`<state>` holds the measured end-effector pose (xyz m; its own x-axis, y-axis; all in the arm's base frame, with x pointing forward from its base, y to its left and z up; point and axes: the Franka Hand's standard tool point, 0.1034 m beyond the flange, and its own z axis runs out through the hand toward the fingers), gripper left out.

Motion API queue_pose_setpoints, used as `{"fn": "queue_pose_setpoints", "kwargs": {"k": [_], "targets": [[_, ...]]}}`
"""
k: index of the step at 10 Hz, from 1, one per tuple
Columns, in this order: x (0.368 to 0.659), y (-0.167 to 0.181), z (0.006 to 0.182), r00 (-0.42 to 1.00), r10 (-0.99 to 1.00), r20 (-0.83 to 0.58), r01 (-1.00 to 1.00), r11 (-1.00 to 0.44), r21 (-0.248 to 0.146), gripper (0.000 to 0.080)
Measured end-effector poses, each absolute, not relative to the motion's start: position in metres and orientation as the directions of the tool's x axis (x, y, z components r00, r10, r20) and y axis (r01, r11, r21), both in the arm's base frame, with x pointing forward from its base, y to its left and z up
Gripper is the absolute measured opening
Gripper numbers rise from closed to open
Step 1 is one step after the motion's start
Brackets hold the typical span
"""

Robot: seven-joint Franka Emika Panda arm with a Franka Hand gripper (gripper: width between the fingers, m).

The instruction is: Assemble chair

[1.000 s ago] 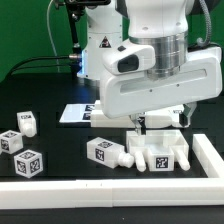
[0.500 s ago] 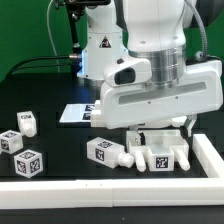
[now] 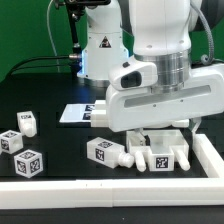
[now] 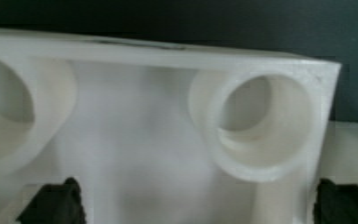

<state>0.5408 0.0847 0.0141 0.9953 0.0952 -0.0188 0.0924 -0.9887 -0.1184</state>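
- The chair (image 3: 150,158) is seen only as loose pieces of glossy white plastic, spread over the matt black table (image 3: 70,140).
- A hollow, open-topped piece with a black-and-white square tag and rounded prongs lies towards the exterior view's right, close to the white border rail (image 3: 100,186).
- A pegged block (image 3: 103,151) (cube-shaped, tagged, with a stubby round peg) lies just beside the hollow piece.
- Two small tagged cubes (image 3: 29,162) and another pegged block are grouped at the exterior view's left, well apart from the hollow piece.
- The gripper (image 3: 165,133), bulky and smooth-shelled, is held low over the hollow piece.
- In the wrist view a blurred white holed piece (image 4: 149,120) with two round recesses fills the picture, with dark fingertips (image 4: 55,200) at its edge. The jaws are open, not clamped on it.
- The marker board (image 3: 75,113) lies flat behind.
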Motion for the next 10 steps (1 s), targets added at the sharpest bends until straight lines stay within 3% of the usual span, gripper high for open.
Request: {"fn": "queue_pose_setpoints", "kwargs": {"k": [3,4,6,7,8,9,10], "targets": [[0.539,0.085,0.011,0.995,0.095,-0.022,0.092,-0.989,-0.118,0.0640],[0.539,0.085,0.011,0.995,0.095,-0.022,0.092,-0.989,-0.118,0.0462],[0.539,0.085,0.011,0.995,0.095,-0.022,0.092,-0.989,-0.118,0.0189],[0.539,0.085,0.011,0.995,0.095,-0.022,0.092,-0.989,-0.118,0.0189],[0.540,0.085,0.011,0.995,0.095,-0.021,0.092,-0.989,-0.118,0.0041],[0.541,0.084,0.013,0.995,0.096,-0.017,0.093,-0.989,-0.118,0.0035],[0.543,0.082,0.027,0.989,0.144,-0.013,0.142,-0.983,-0.120,0.0029]]}}
